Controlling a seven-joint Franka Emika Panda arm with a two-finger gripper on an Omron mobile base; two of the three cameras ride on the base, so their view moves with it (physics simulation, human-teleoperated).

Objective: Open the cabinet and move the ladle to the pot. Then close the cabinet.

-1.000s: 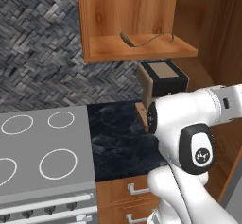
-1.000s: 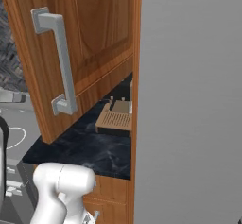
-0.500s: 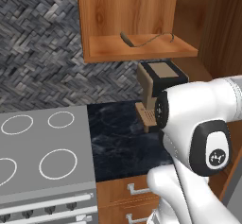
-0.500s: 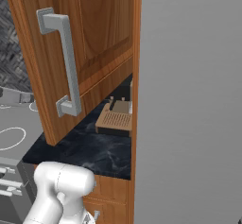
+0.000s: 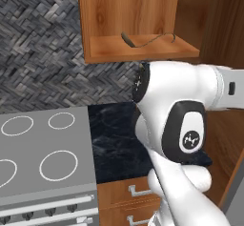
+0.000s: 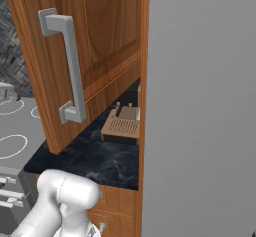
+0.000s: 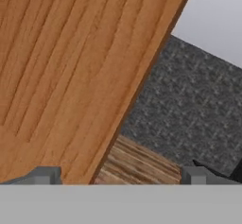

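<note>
Ladle [image 5: 145, 41] lies on the open cabinet [image 5: 138, 48] shelf, bowl left; claw [image 7: 118, 178] spread wide, empty. Best to come in level and pinch that thin handle squarely.

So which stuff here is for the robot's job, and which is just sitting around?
For the job:
the cabinet, standing open
the ladle, lying on its shelf
the gripper, close to the wooden door

Just sitting around:
the stove
the coffee machine on the dark counter
</note>
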